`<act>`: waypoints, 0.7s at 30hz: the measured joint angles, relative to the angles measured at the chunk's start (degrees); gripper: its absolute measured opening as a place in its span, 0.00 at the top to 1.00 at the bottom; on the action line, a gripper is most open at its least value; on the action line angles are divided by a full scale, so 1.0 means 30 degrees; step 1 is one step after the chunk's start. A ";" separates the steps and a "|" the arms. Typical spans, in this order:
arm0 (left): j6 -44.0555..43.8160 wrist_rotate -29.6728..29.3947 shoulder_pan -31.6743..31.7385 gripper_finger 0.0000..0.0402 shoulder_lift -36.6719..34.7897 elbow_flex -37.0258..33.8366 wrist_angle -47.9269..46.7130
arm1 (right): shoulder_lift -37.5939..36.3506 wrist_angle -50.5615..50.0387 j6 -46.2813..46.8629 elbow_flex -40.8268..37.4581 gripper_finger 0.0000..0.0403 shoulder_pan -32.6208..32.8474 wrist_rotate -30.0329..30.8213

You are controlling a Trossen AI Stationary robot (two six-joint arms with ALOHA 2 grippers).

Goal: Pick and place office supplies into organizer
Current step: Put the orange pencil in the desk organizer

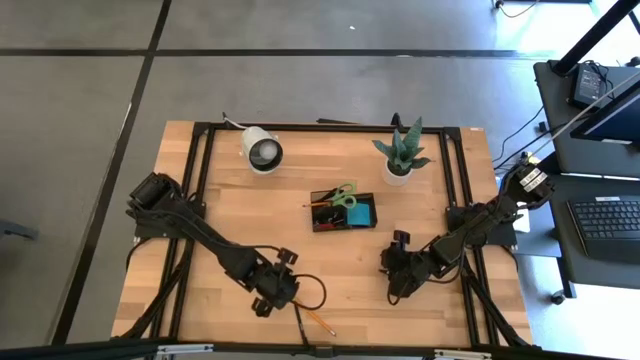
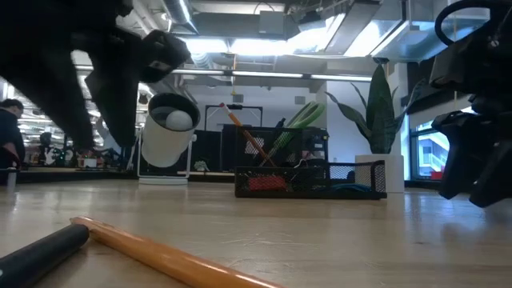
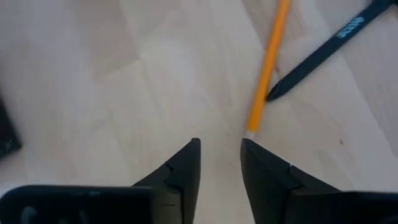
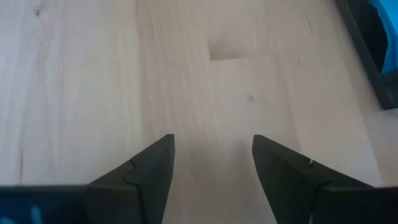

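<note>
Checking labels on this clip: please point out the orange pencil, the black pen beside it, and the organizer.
orange pencil (image 3: 268, 59): left wrist view, middle of its shaft.
black pen (image 3: 329, 42): left wrist view, on the barrel near the printing.
organizer (image 1: 331, 225): high view, its near black rim.

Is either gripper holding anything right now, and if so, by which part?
Nothing is held. The left gripper is empty, just short of the orange pencil lying on the wooden table. The right gripper is open over bare wood.
</note>
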 joint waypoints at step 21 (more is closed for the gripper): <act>0.1748 0.2104 -0.0015 0.70 0.2140 -0.0868 0.2646 | -0.0017 0.0149 0.0339 0.0005 0.45 -0.0855 -0.0636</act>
